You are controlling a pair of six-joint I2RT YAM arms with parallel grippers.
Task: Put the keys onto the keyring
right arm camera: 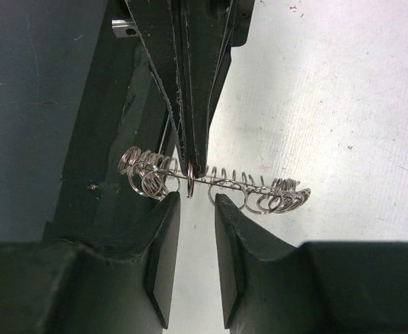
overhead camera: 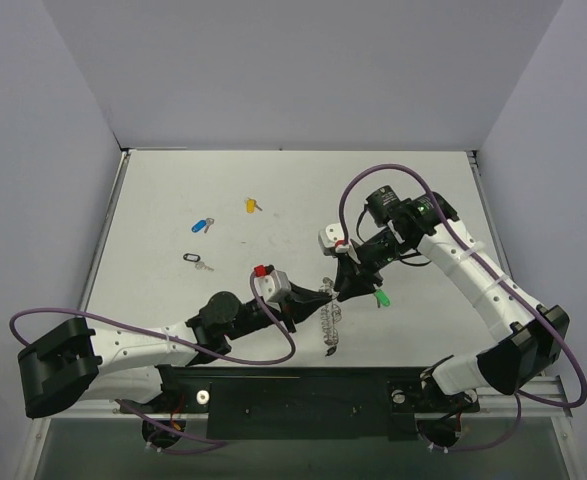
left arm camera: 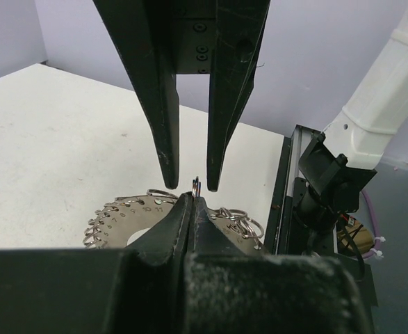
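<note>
1. Left gripper (left arm camera: 192,200) is clamped tight, fingers pressed together on one small wire loop (left arm camera: 195,185) at the rim of the keyring (left arm camera: 124,221).
2. And there's the keyring (overhead camera: 328,322) from above, seen edge-on and standing upright in that pinch, near the front edge of the table (overhead camera: 423,185), between the two arms.
3. Right gripper (right arm camera: 197,203) comes in from the opposite side, fingers apart with a clear gap between them. Its tips sit just beside the pinched loop (right arm camera: 190,171), nothing caught between them.
4. From the right wrist, the hoop (right arm camera: 221,184) runs across as a thin line bristling with loops on both sides of the left gripper (right arm camera: 193,165).
5. Green key (overhead camera: 381,299) lies on the table just to the right of the right gripper (overhead camera: 349,290).
6. Further out on the left half: black key (overhead camera: 195,260), blue key (overhead camera: 203,225) and yellow key (overhead camera: 252,206), all well apart from the keyring.
</note>
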